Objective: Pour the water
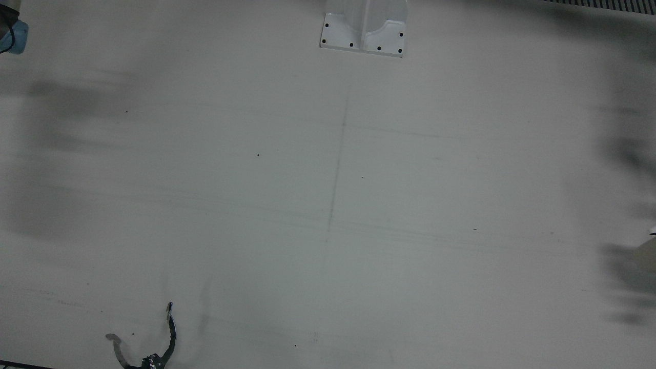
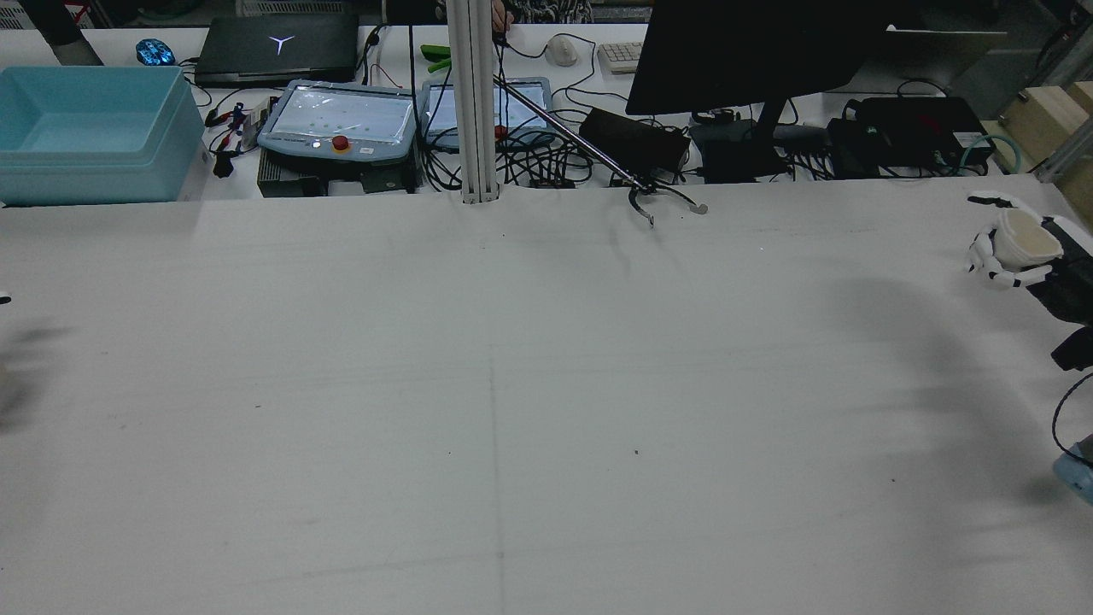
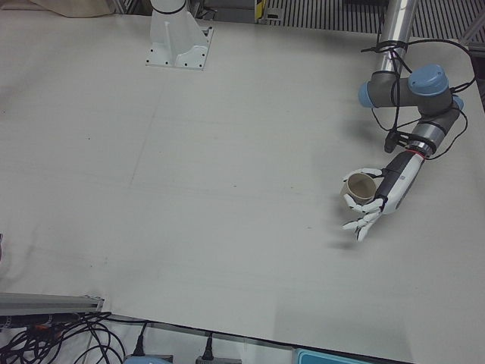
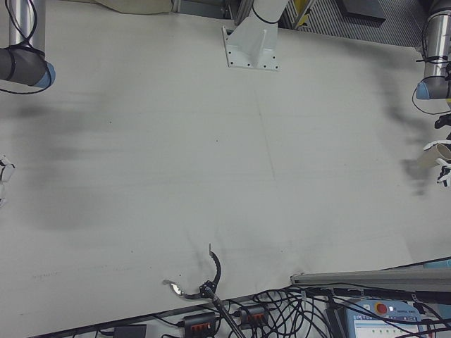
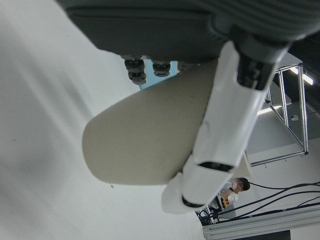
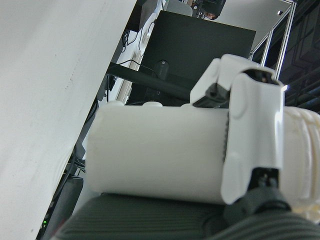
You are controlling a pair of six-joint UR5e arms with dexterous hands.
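The left hand [image 3: 373,201] has its fingers curled round a beige cup [image 3: 359,186], holding it clear above the counter [image 3: 189,189]. The cup's mouth is turned up and the cup looks roughly upright. The right hand [image 2: 999,256] is closed round a white cup [image 2: 1025,237], also held off the counter, with its open mouth showing in the rear view. The two hands are well apart, each out near its own side edge of the counter, with a broad bare stretch between them. No stream, splash or wet patch shows near either hand. Whether either cup has water in it I cannot tell. As I judge it, both grasps are made and both cups are lifted, but the pour itself is not yet begun. What is left is to bring one cup over the other's mouth and tip it.
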